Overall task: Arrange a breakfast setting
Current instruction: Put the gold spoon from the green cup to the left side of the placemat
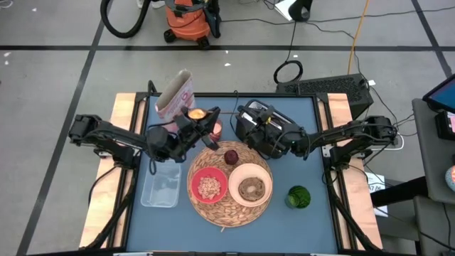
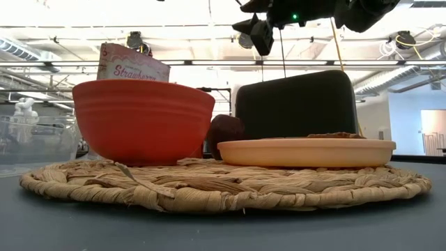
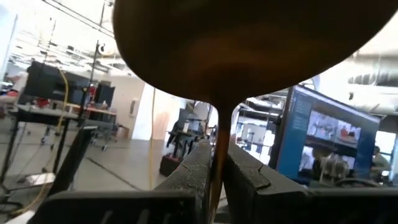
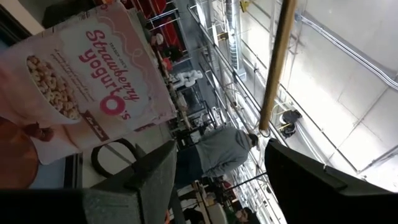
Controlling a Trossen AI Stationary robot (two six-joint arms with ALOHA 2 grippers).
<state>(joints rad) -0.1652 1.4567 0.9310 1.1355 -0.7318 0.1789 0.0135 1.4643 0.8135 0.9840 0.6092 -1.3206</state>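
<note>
A blue-topped table carries a woven straw mat near its front edge, a clear plastic container toward the left edge, a green object toward the right, and a cereal box at the back.

Robotics lab/workshop: exposed ceiling ducts, monitors, shop vac, floor cables.

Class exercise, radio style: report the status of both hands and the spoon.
Left hand shut on gold spoon, raised behind the mat. Right hand open, empty, alongside. Nothing blocking.
</note>
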